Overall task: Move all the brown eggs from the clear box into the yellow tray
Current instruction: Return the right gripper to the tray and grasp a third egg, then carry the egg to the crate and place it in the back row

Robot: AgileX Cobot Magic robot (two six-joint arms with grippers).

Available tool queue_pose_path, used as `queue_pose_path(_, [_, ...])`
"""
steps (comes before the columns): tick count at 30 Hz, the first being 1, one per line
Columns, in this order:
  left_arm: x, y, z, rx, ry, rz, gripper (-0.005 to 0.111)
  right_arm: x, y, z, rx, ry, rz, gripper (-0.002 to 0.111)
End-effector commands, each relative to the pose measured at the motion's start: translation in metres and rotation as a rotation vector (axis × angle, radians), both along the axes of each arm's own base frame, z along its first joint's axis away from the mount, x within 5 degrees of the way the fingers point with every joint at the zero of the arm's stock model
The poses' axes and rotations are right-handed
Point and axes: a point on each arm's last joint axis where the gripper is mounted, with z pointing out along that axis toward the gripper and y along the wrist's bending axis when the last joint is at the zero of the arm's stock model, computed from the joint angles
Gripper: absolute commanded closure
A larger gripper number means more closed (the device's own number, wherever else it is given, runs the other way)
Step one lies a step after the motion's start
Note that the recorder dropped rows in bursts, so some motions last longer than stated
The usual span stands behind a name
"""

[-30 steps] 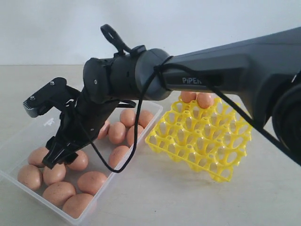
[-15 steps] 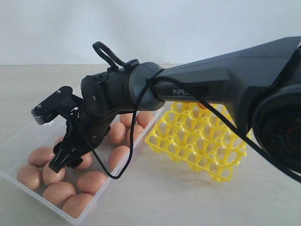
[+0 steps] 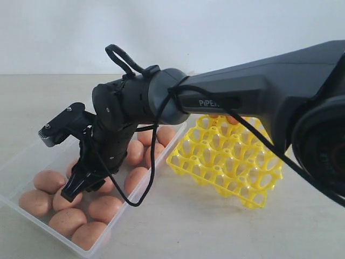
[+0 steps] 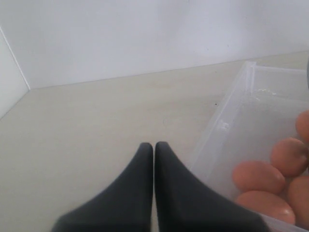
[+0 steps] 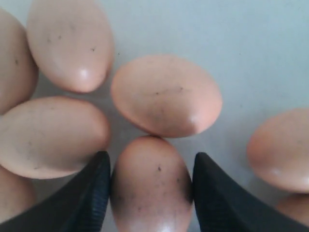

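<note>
Right gripper (image 5: 150,186) closed, one brown egg (image 5: 151,186) between its fingers, inside clear box (image 3: 21,156).

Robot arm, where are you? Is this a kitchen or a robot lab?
Probably a robot test bench, not a kitchen: a bare pale table, a blank white wall, and only the clear box of brown eggs beside the yellow tray.

Soft even daylight, faint shadows, wrist foregrounds blurred

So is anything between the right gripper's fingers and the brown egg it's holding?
Nothing visible. The right gripper is closed on one speckled reddish-brown egg between its black fingers; neighbouring eggs crowd close in the clear plastic box.
</note>
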Motion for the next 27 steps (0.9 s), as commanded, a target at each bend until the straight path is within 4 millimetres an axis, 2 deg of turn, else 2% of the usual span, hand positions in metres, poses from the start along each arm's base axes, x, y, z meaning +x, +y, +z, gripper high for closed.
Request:
queue_pose_path(1, [0.000, 0.000, 0.000, -0.006, -0.005, -0.005, 0.105, 0.000, -0.002, 0.016, 0.024, -0.020, -0.006, 0.108])
queue_pose_path(6, [0.000, 0.000, 0.000, -0.006, -0.005, -0.005, 0.105, 0.003, 0.000, 0.041, 0.121, -0.070, -0.064, 0.108])
queue_pose_path(15, [0.000, 0.000, 0.000, -0.006, -0.005, -0.005, 0.105, 0.012, 0.006, 0.050, 0.260, -0.110, -0.180, 0.108])
queue_pose_path(18, [0.000, 0.000, 0.000, -0.006, -0.005, -0.005, 0.105, 0.028, 0.005, 0.055, 0.445, -0.127, -0.353, 0.108])
queue_pose_path(20, [0.000, 0.000, 0.000, -0.006, -0.005, -0.005, 0.105, 0.037, -0.001, 0.060, 0.630, -0.137, -0.494, 0.108])
queue_pose_path(23, [0.000, 0.000, 0.000, -0.006, -0.005, -0.005, 0.105, 0.035, -0.013, 0.068, 0.879, -0.188, -0.591, 0.108])
queue_pose_path(27, [0.000, 0.000, 0.000, -0.006, -0.005, -0.005, 0.105, 0.018, -0.040, 0.070, 1.048, -0.236, -0.636, 0.108])
